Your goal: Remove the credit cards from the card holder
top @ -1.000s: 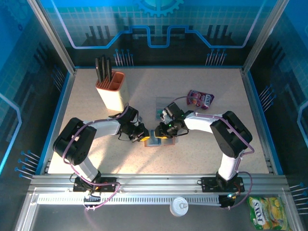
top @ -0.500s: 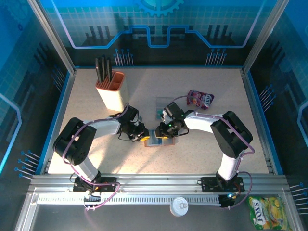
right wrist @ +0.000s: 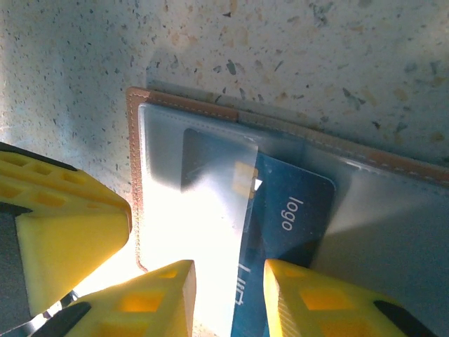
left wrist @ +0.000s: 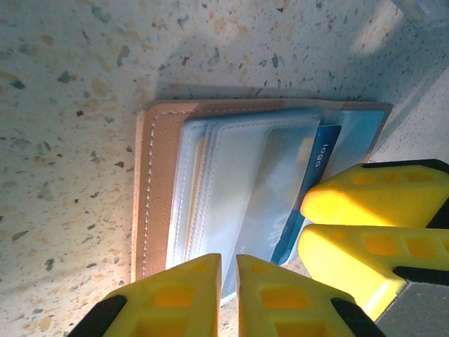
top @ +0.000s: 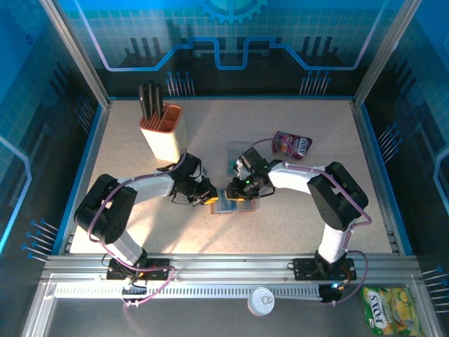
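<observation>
The card holder (top: 226, 206) lies open and flat on the speckled table, between the two grippers. Its brown leather border (left wrist: 157, 189) frames grey-blue clear pockets (right wrist: 175, 161). One blue credit card (right wrist: 295, 210) printed "logo" sticks halfway out of a pocket, and it is seen again as the blue card (left wrist: 321, 151) in the left wrist view. My left gripper (left wrist: 229, 295) is shut to a narrow slit, its tips at the holder's near edge. My right gripper (right wrist: 228, 295) stands partly open. Its right finger (right wrist: 309, 295) overlaps the card, and the card's free end reaches between the jaws.
An orange-and-cream knife block (top: 161, 133) stands at the back left. A purple-pink pouch (top: 292, 144) and a clear plastic case (top: 237, 156) lie just behind the right gripper. A can lid (top: 261, 302) and a yellow snack bag (top: 389, 310) sit off the table in front.
The left arm's elbow has shifted slightly. Both grippers, the card and the card holder stay where they were.
</observation>
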